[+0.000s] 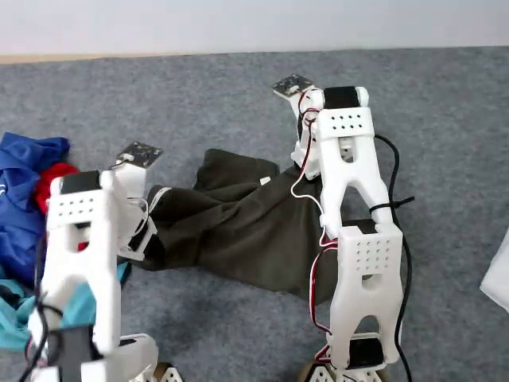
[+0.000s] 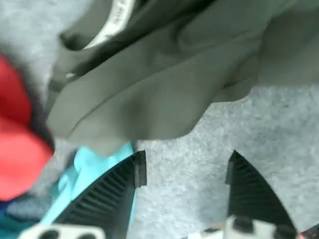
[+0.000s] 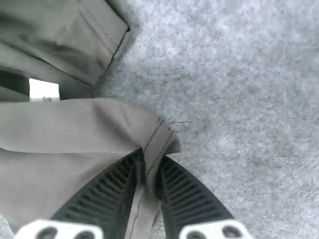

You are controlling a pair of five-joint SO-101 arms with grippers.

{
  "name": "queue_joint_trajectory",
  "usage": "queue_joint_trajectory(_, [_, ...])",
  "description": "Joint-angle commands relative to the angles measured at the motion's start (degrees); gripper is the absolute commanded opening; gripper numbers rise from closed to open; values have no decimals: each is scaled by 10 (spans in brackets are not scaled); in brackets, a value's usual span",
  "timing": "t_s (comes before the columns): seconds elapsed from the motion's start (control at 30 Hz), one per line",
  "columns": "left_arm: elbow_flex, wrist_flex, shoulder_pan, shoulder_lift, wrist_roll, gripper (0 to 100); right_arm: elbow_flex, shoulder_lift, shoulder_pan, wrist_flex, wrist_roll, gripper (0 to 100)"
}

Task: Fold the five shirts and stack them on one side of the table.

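Observation:
A dark olive shirt (image 1: 238,227) lies crumpled on the grey carpet between my two arms. My right gripper (image 3: 148,172) is shut on a hemmed edge of this olive shirt (image 3: 65,134), near its white label (image 3: 44,90); in the high view the right gripper (image 1: 305,163) sits at the shirt's far right corner. My left gripper (image 2: 184,172) is open just above the carpet, beside the near edge of the olive shirt (image 2: 164,74), with nothing between its fingers. From above, the left gripper (image 1: 145,231) is at the shirt's left end.
A pile of blue (image 1: 24,171), red (image 1: 54,177) and teal (image 1: 20,318) shirts lies at the left edge; the teal shirt (image 2: 82,172) and red shirt (image 2: 15,144) lie close to my left gripper. A white cloth (image 1: 497,274) shows at the right edge.

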Motion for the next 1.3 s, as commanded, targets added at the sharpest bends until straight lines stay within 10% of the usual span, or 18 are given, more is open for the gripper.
queue_joint_trajectory(0.0, [-47,-9,4,48,-27,265,-24,-7,2,24,5,10])
queue_joint_trajectory(0.5, [-136,-89,7,243,-34,252,-23,-50,13,24,8,10])
queue_joint_trajectory(0.73, [-156,-108,28,284,-34,51,-23,-63,33,24,8,10])
queue_joint_trajectory(1.27, [-516,38,62,-9,56,2,-23,-344,37,24,26,10])
